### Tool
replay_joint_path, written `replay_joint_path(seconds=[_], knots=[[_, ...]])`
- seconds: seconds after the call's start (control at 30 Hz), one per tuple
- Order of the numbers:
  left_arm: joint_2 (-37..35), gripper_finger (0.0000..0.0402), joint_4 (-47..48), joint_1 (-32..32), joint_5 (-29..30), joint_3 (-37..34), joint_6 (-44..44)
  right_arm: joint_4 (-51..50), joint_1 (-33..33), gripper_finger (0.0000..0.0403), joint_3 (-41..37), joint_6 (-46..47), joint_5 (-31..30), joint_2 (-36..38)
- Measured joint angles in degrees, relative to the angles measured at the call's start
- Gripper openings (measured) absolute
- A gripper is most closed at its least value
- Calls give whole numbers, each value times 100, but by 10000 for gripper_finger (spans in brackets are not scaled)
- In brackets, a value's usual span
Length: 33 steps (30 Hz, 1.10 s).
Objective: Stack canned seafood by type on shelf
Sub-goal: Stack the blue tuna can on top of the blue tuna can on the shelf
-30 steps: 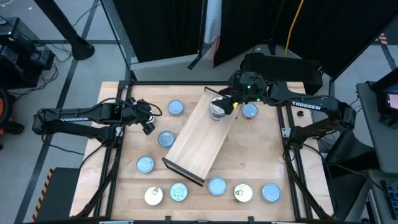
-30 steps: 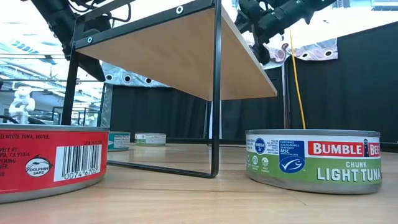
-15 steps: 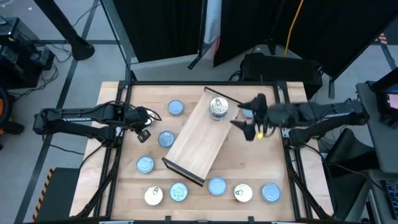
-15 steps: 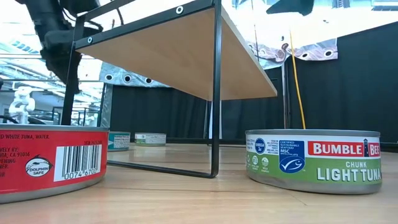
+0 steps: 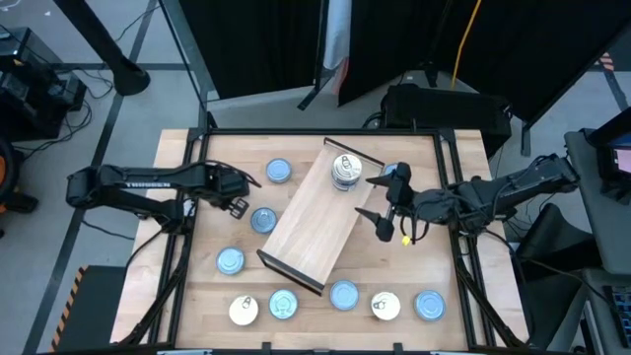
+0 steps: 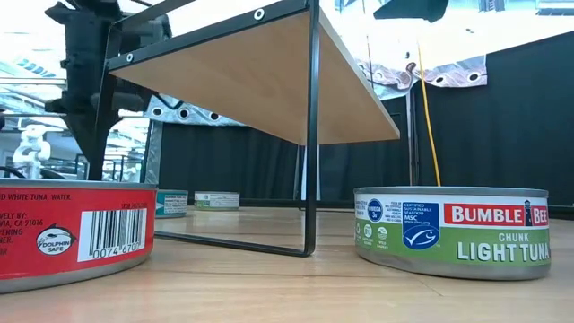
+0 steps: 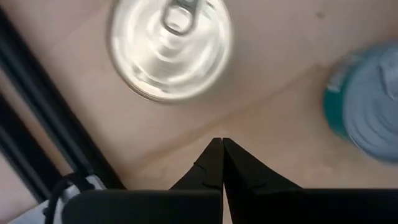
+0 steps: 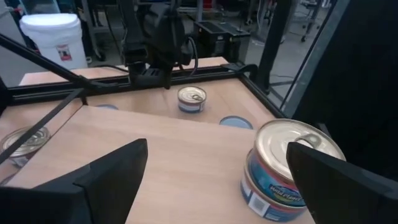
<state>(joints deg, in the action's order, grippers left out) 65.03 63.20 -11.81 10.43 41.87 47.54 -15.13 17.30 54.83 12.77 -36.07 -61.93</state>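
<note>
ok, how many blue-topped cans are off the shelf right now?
6 in plain sight. Left of the shelf: far can, middle can, near can. Front row: second can, third can, fifth can. One more may sit hidden under the right arm.

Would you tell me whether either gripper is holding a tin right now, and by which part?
Nothing is held. The left gripper is shut on nothing above the table; the right gripper is open beside the shelf.

shelf: long bare run | block: stacked tins at far end
</note>
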Motion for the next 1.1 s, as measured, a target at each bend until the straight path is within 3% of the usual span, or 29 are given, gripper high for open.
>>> replay_joint_path(seconds=[0.4,1.1], knots=[[535,0,-340,-48,664,-4,435,-234,124,377,2,-145,39,58],[1076,0,-418,-46,827,-4,576,-313,195,377,2,5,37,59]])
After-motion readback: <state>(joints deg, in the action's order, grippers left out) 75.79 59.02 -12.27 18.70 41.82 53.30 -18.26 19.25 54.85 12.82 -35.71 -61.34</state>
